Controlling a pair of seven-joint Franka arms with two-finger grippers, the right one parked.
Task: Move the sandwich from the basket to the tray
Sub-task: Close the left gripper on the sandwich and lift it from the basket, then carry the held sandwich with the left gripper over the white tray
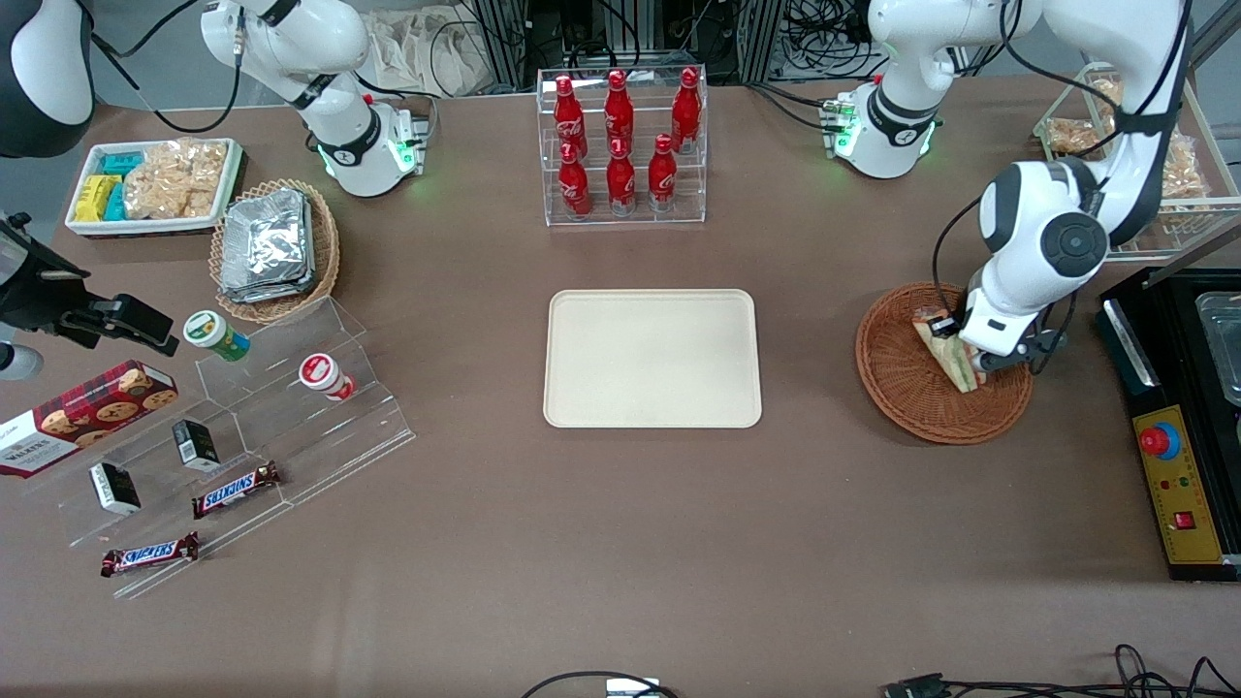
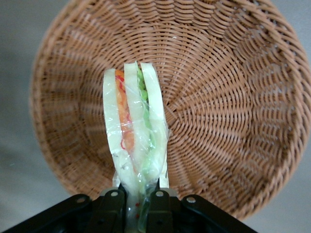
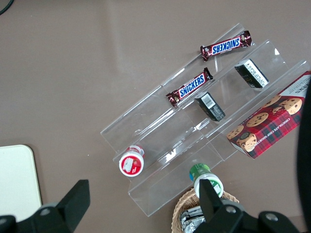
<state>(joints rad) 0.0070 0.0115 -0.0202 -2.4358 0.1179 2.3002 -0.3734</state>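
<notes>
From the front, the left arm bends steeply down so its gripper (image 1: 955, 351) sits over the brown wicker basket (image 1: 906, 393), well clear of the empty cream tray (image 1: 652, 359), while the wrist camera shows both fingers (image 2: 111, 209) pinching the wrapped sandwich (image 2: 136, 133) by one end, seemingly ready to lift.

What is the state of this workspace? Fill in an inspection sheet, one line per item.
Surface: brown table.
Job's things: sandwich over the basket; tray bare.
Clutter: red bottles in a clear rack, Snickers bars and cookie box on an acrylic stand, foil packs.
Grippers: left pincer over the basket, shut on the sandwich.
Cables: loose leads at the table edge nearest the front camera.
Surroundings: black control box.
</notes>
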